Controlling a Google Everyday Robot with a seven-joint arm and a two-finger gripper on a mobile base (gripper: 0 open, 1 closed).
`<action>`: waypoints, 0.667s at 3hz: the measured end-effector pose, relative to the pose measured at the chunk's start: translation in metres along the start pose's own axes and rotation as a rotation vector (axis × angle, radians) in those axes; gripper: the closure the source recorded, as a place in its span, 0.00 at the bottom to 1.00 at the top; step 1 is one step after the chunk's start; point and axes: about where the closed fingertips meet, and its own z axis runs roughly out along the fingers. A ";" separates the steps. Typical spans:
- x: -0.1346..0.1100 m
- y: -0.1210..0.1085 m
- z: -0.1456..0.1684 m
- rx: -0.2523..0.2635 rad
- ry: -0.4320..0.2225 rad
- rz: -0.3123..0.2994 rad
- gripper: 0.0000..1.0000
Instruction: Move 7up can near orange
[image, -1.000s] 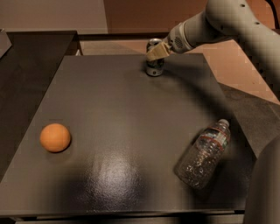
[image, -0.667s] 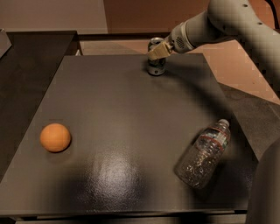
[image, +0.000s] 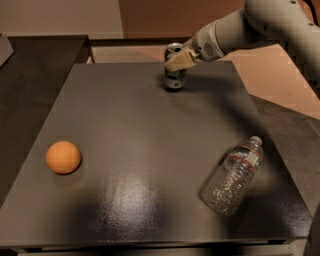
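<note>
The 7up can stands upright near the far edge of the dark table, right of centre. My gripper comes in from the upper right and sits at the can's upper part, covering part of its front. The orange lies on the table at the near left, far from the can and the gripper.
A clear crinkled plastic bottle lies on its side at the near right of the table. A dark counter adjoins the table's left side. My arm spans the upper right.
</note>
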 end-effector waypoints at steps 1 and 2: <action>-0.014 0.041 -0.009 -0.088 -0.032 -0.083 1.00; -0.026 0.086 -0.017 -0.185 -0.058 -0.172 1.00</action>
